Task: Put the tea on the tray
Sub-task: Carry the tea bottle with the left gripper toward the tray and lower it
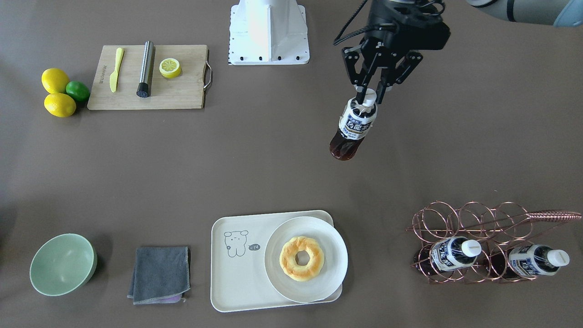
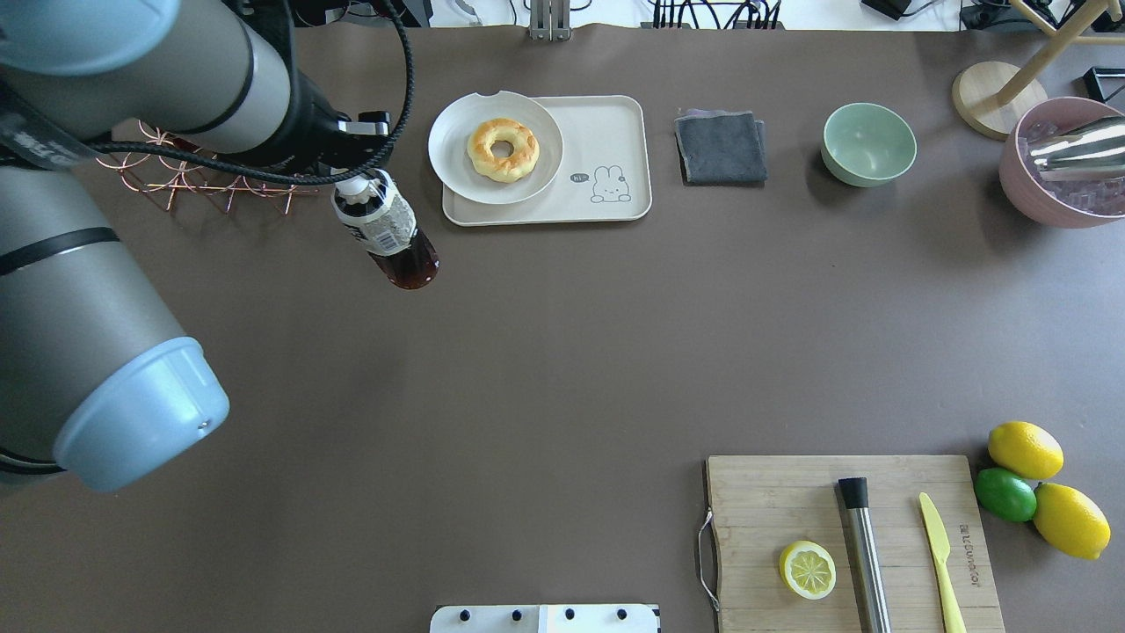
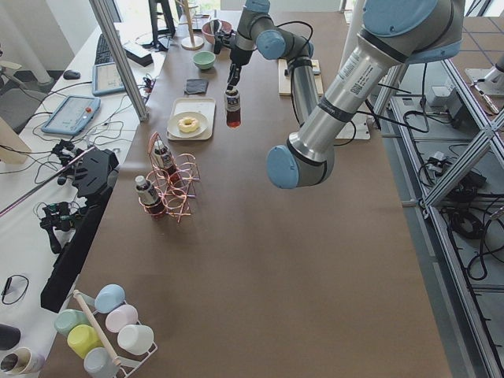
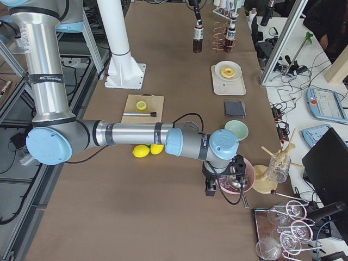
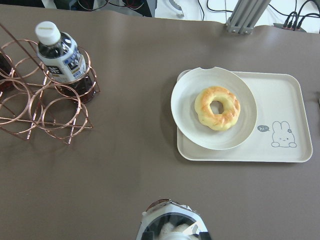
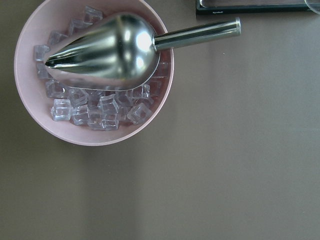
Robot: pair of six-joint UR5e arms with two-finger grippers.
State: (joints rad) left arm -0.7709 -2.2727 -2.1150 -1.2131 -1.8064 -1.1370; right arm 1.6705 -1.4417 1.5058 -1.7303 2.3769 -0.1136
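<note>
Tea (image 1: 353, 127) hangs tilted from the left gripper (image 1: 368, 96), whose claw is clamped narrow on the white cap and neck, with the dark base swung out lower. In the front-facing view we see the bottle well apart from the tray (image 1: 237, 287), on the far side of it towards the robot's base and a little to the right. On the right half of the tray sits a round plate (image 1: 319, 287), its edge reaching past the tray's rim, with a doughnut (image 1: 301, 258) on it; the left half, with the rabbit drawing, is bare. Further right, the copper wire rack (image 1: 476, 222) holds two more bottles (image 1: 452, 253) standing in its lower rings. The left arm reaches out over the table with its wrist turned down above the bottle. We see the right arm stretched low along the table, its wrist over a pink bowl (image 6: 95, 139) filled with ice cubes (image 6: 107, 112) and a metal scoop (image 6: 105, 50). The right gripper (image 4: 213, 190) has its claw wide open.
</note>
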